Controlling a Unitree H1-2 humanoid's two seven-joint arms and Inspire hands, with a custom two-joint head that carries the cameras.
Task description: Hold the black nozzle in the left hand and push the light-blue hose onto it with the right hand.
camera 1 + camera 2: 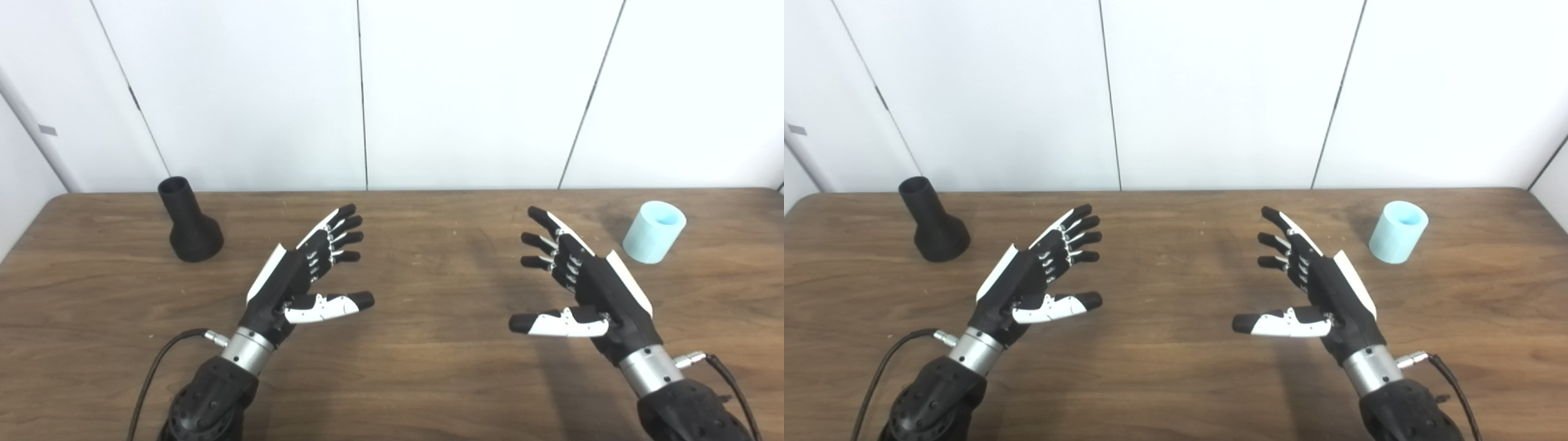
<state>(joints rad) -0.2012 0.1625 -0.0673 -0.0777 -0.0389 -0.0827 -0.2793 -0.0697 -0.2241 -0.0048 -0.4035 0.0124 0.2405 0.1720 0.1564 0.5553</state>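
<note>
Black plastic flared nozzle (pixel 188 222) standing upright near far-left corner of brown wooden bench (pixel 404 367), wide base down, narrow open neck up. Light-blue short cylindrical hose piece (pixel 653 231) near far-right corner, standing on end and tilted slightly, open end up. Well apart from each other, one at each far corner.

Left hand (pixel 293 283) hovering above bench, left of centre, palm turned inward toward the other hand. Fingers (pixel 343 233) spread and extended toward far edge, thumb sticking out sideways toward centre. Holding nothing, clear of the nozzle, which sits further toward far-left corner.

Right hand (pixel 588 286) mirrored, right of centre, palm inward. Fingers (pixel 542 242) spread, thumb pointing toward centre. Empty, near but not touching the hose piece, which sits just beyond toward far-right corner.

Black cables (pixel 153 373) trailing from both wrists toward near edge. White panelled wall (pixel 478 92) behind far edge.
</note>
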